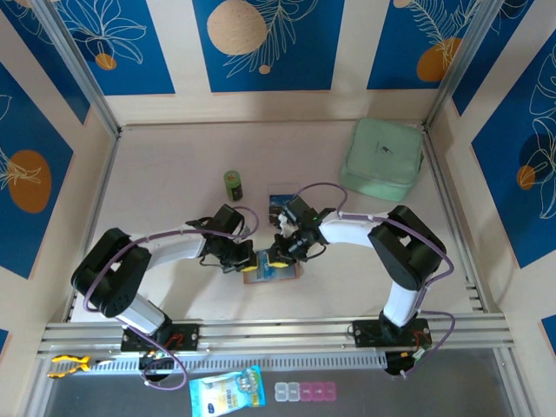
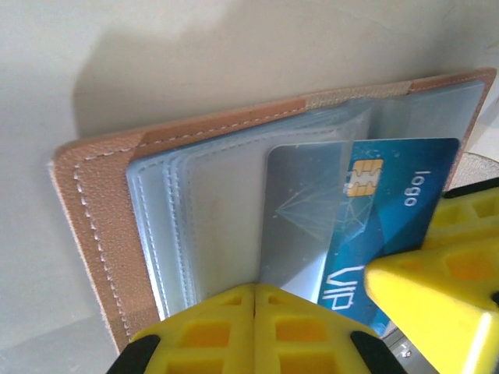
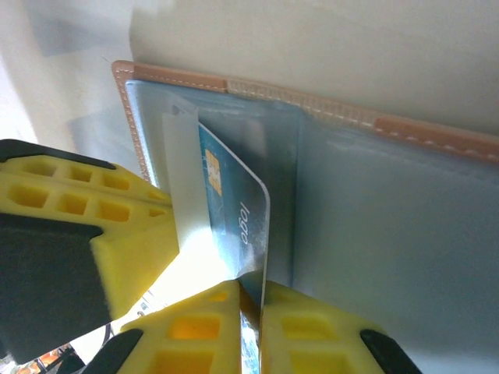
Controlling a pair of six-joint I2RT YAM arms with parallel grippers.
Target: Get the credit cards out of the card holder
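Observation:
The card holder [image 1: 282,273] lies open on the table between both arms, tan-pink leather edge [image 2: 97,210] around clear pocket sleeves [image 2: 210,210]. My left gripper [image 2: 255,290] is shut, pinching the edge of one clear sleeve; the left gripper's yellow fingers [image 3: 86,226] hold that flap up. A blue credit card [image 2: 394,206] with a gold chip and "VIP" print sticks halfway out of its pocket. My right gripper [image 3: 251,294] is partly open around the blue card's [image 3: 234,202] edge. From above, the left gripper [image 1: 250,259] and right gripper [image 1: 280,253] meet over the holder.
A dark card [image 1: 280,201] lies on the table just behind the grippers. A small green bottle [image 1: 233,184] stands behind the left gripper. The mint-green case [image 1: 382,159] sits at the back right. A blue packet [image 1: 226,391] and a pill box [image 1: 304,393] lie below the rail.

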